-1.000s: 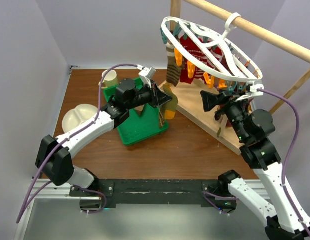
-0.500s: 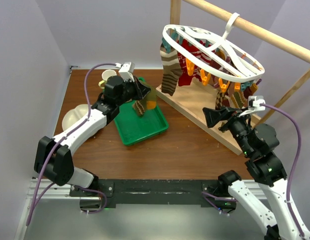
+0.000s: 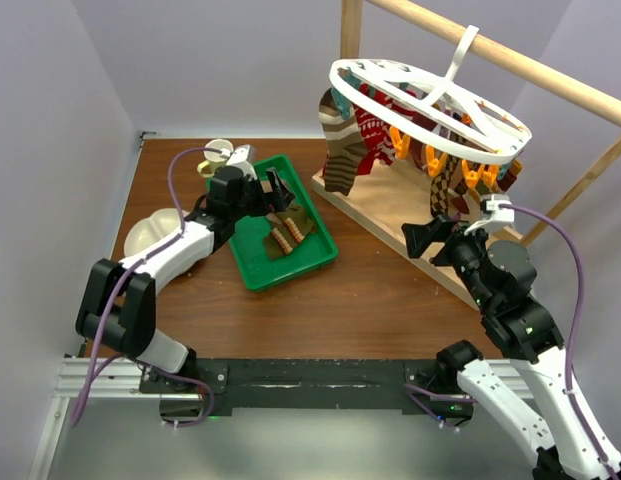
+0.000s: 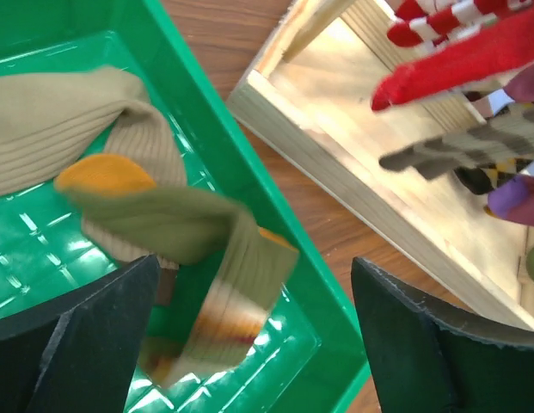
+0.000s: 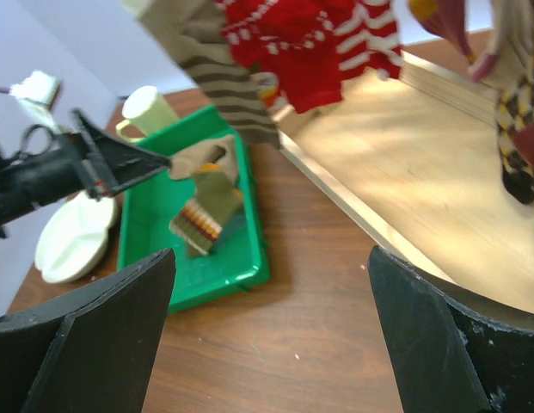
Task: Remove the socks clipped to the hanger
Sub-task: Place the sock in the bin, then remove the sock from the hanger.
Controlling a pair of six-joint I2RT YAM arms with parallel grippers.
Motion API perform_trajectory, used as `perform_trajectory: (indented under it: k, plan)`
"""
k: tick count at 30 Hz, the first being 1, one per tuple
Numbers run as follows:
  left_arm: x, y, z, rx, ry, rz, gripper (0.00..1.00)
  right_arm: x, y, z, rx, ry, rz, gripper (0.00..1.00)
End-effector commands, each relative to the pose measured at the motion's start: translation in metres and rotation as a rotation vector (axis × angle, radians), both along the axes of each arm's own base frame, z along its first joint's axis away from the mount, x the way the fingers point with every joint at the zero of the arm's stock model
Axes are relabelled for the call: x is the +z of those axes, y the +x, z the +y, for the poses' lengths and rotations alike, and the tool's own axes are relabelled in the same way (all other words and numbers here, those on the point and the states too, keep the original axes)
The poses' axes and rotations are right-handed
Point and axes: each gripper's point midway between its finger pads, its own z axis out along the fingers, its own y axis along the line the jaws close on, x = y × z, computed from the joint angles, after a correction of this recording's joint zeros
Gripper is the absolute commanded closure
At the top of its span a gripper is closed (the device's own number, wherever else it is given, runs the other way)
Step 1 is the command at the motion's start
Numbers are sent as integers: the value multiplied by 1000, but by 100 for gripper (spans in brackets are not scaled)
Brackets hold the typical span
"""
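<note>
Socks [image 3: 285,233] lie in the green tray [image 3: 264,262] below the wide-open left end effector [image 3: 278,187].

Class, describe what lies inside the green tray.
A tan sock lies partly covered by an olive sock; the tray floor around both is visible.

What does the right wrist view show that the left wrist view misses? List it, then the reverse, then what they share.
Only right wrist: the cup, the white dish and the open right tool. Only left wrist: the orange patch on the olive sock, close up. Both: the green tray, the loose socks in it, the open left tool, the wooden base and the red hanging socks.
</note>
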Motion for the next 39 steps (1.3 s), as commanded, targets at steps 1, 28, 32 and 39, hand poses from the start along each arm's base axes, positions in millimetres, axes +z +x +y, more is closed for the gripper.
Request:
perform_trajectory:
  k: [1, 28, 32, 39]
  plan:
    - [57, -3, 22, 100, -5, -123, 0, -5, -5, -17, -92, 23, 25, 1]
    - [90, -132, -74, -405, -213, -197, 0, -68, 15, -105, -690, -139, 224, 1]
    - [93, -138, -75, -430, -221, -204, 0, -74, 27, -110, -739, -165, 228, 1]
    - [95, -144, -73, -443, -222, -216, 0, -79, 37, -125, -791, -226, 241, 1]
